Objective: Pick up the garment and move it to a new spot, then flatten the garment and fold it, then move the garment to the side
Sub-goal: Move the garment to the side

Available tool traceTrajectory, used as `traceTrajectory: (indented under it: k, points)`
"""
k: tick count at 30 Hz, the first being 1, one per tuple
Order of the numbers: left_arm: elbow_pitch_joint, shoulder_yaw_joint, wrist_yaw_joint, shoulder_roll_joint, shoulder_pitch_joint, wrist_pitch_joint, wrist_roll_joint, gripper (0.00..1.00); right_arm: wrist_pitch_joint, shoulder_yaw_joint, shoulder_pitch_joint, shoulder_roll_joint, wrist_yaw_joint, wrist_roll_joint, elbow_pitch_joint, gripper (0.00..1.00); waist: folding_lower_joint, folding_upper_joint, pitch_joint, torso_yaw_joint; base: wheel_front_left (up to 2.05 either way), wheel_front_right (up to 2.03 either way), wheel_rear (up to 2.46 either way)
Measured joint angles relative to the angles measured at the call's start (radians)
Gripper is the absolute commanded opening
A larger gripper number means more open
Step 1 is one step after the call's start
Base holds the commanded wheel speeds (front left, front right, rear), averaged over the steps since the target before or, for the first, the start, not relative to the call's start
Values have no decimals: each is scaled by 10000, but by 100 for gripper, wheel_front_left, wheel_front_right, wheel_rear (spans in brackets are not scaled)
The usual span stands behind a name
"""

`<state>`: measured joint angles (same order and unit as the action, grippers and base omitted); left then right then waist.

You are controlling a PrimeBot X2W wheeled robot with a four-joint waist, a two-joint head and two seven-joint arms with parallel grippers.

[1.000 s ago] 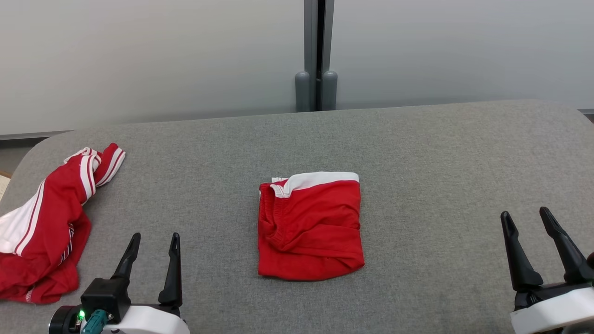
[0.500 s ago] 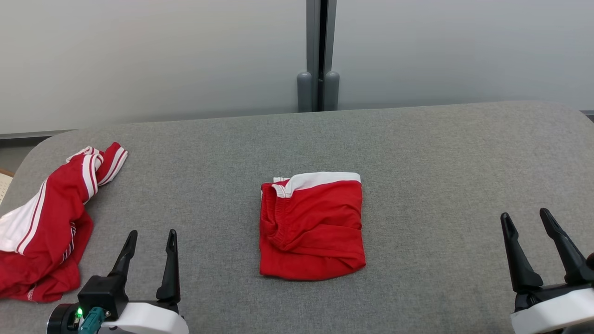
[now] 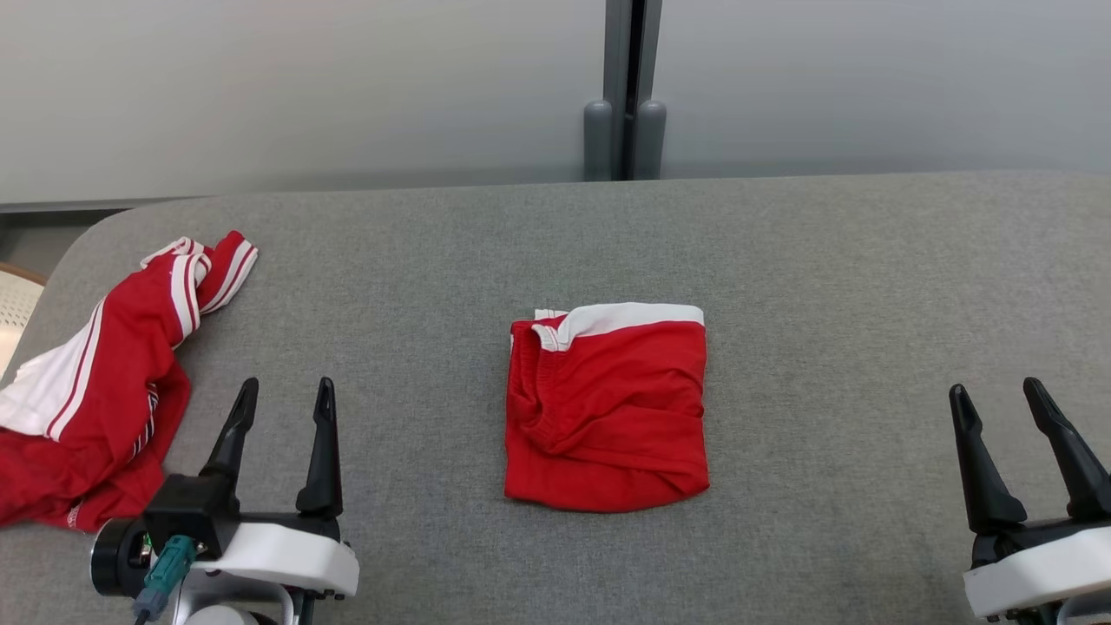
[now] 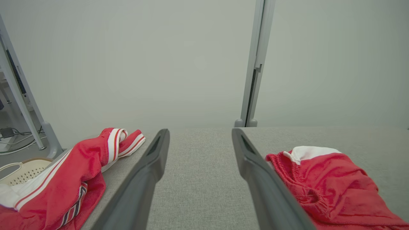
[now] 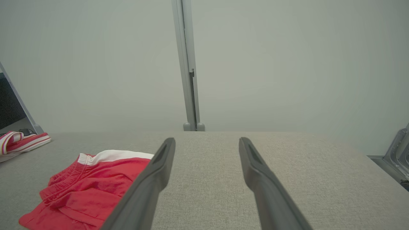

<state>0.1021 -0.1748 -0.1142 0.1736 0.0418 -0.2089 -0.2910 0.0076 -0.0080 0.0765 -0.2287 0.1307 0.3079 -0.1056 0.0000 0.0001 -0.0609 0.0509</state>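
Garment (image 3: 608,408), red cloth folded square, lies on woven grey table (image 3: 825,278); left hand (image 3: 288,386) and right hand (image 3: 995,388) both splayed.

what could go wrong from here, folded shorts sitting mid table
1. A one-sided pinch on the folded shorts may lift only the top layer, so the fold opens on the way aside.
2. Sliding them left could run into the crumpled red garment.
3. The left gripper sits near that pile; its open fingers might snag it.
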Motion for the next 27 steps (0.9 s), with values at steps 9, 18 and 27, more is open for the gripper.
traceTrajectory:
  k: [9, 18, 27]
  points:
    - [-86, -205, 81, -253, 1069, -282, 102, 100, -79, 339, -822, -27, 0, 199, 951, 100, 0, 0, -900, 571, 0, 0, 0]
    - [132, -472, 299, -669, 2171, -493, 201, 100, -407, 1797, -2529, 253, 0, 890, 3425, 100, 0, 0, -2069, 1554, 0, 0, 0]
    - [113, -470, 441, -934, 2562, -525, 395, 100, -481, 2918, -3661, 384, -4, 1636, 5108, 2, 0, 0, -2699, 1984, 0, 0, 0]
